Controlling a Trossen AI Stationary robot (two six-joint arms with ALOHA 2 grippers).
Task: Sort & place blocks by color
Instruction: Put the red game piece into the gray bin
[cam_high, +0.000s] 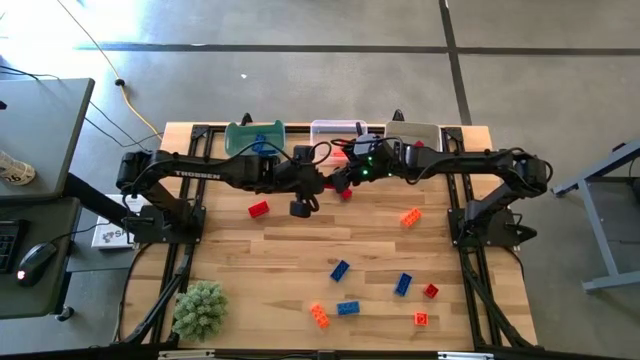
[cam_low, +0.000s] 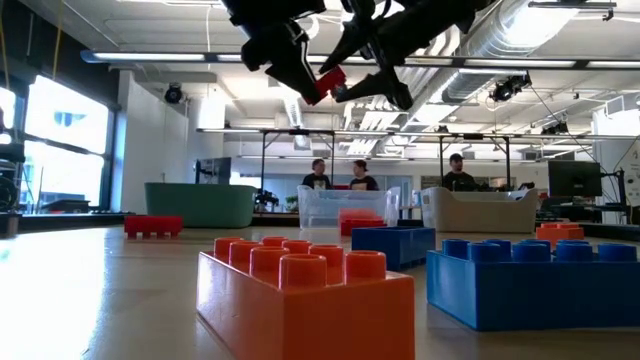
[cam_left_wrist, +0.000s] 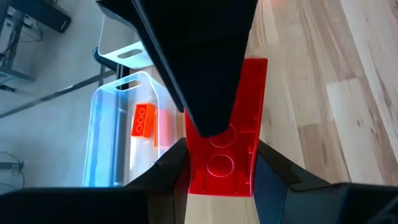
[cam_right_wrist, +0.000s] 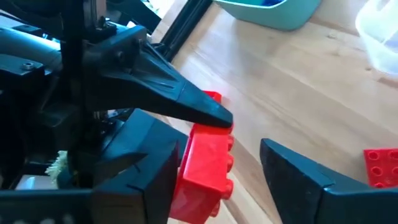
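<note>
A red block (cam_high: 345, 192) hangs in the air over the table's far middle, in front of the bins. My left gripper (cam_left_wrist: 221, 180) is shut on it. My right gripper (cam_right_wrist: 221, 165) comes from the other side and is open, with one finger on each side of the same block. In the low view the red block (cam_low: 331, 82) shows high up between both grippers. Several blue, red and orange blocks lie on the table, among them a red one (cam_high: 259, 209) and an orange one (cam_high: 410, 217). My left gripper pinches the red block between its two fingers, on two opposite side faces (cam_left_wrist: 214, 177). The fingers slant down from the table's left. The block sticks out past the fingertips, its hollow underside toward the wrist camera, lifted well clear of the table. Whether my right gripper's fingers (cam_right_wrist: 155, 162) touch the block I cannot tell.
Three bins stand along the far edge: teal (cam_high: 240, 140) with a blue block, clear (cam_high: 325, 128) with an orange block (cam_left_wrist: 142, 119), and grey (cam_high: 415, 135). A fuzzy green clump (cam_high: 200, 308) sits at the near left. Loose blocks lie at the near right (cam_high: 403, 284).
</note>
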